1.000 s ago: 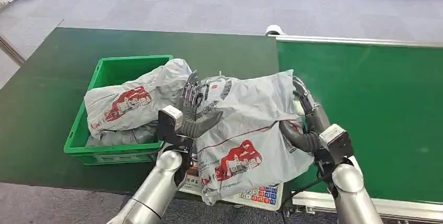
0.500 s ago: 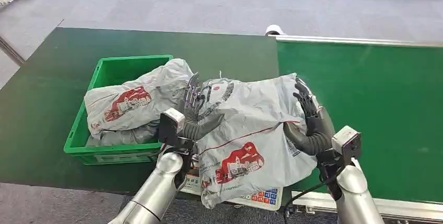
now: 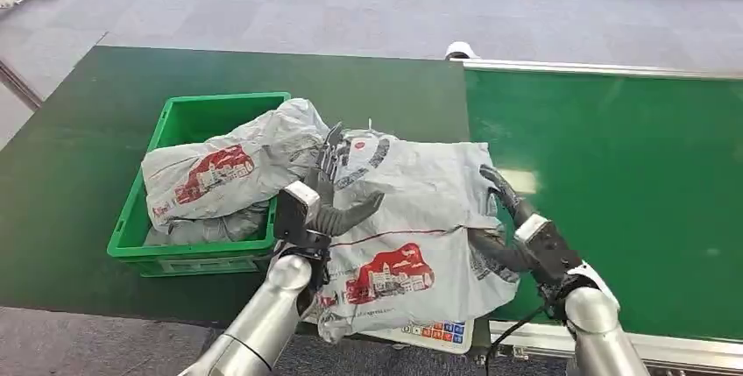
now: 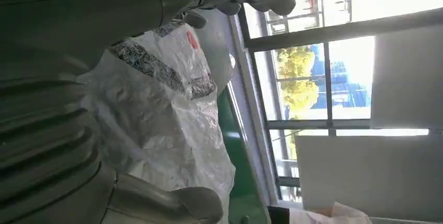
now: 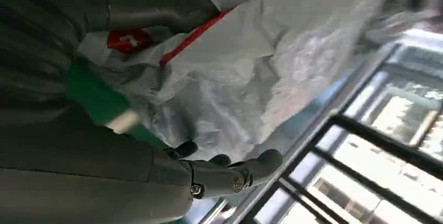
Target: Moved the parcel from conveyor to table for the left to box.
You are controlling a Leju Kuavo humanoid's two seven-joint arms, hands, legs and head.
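A grey plastic parcel (image 3: 412, 218) with red print lies across the seam between the dark green table (image 3: 88, 148) and the brighter green conveyor (image 3: 613, 157), its near end hanging over the front edge. My left hand (image 3: 331, 190) stands at its left side, fingers spread upright and the thumb resting on top of the bag. My right hand (image 3: 506, 229) is low at the parcel's right edge, fingers apart and touching the bag. In the wrist views the crinkled parcel (image 4: 156, 109) (image 5: 251, 67) lies just past my left hand (image 4: 104, 36) and my right hand (image 5: 156, 172), both with straightened fingers.
A green crate (image 3: 188, 106) sits on the table left of the parcel, with another grey parcel (image 3: 223, 170) filling it and bulging over its right rim. A scale with a keypad pokes out under the parcel's near end. The conveyor's metal rail (image 3: 605, 67) runs along the back.
The parcel has sunk from between my hands and now lies flatter on the table. My right hand has dropped and tilted outward from its side; the left hand has barely moved.
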